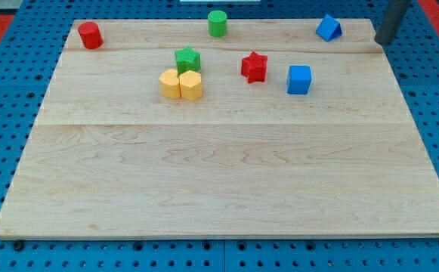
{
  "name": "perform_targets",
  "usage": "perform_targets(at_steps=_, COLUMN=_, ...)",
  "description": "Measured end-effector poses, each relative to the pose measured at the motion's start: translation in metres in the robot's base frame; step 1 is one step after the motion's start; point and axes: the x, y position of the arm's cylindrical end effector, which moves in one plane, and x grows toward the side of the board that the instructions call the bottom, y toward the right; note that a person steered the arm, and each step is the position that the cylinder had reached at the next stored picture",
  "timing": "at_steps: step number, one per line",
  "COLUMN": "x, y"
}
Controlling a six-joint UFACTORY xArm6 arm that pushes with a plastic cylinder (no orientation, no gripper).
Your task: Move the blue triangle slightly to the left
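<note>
The blue triangle (329, 28) sits near the top edge of the wooden tabletop (227, 181), toward the view's right. My tip (381, 42) rests at the tabletop's top right corner, to the view's right of the blue triangle and a little lower in the view, with a clear gap of bare wood between them; it touches no block. The rod itself rises out of the view's top right. There are no jaws on this arm, only the straight dark rod, so nothing is held or clamped.

Below the blue triangle and slightly to the view's left lies a blue cube (299, 79), well apart from it. To the view's left of the cube stands a red star (254, 66), near but not touching. Further to the view's left, a green star (187, 59) sits just above two yellow blocks: a yellow rounded block (170, 83) and a yellow hexagon (191, 85), which press side by side. The green star seems to touch, or nearly touch, the yellow pair.

A green cylinder (217, 23) stands at the top edge near the middle. A red cylinder (91, 35) stands near the top left corner, well apart from everything else. The tabletop lies on a blue perforated surface (0, 113).
</note>
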Motion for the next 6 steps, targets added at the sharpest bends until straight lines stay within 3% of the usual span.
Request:
perform_targets(at_steps=1, x=-0.039, y=-0.002)
perform_targets(at_steps=6, x=-0.024, y=-0.092)
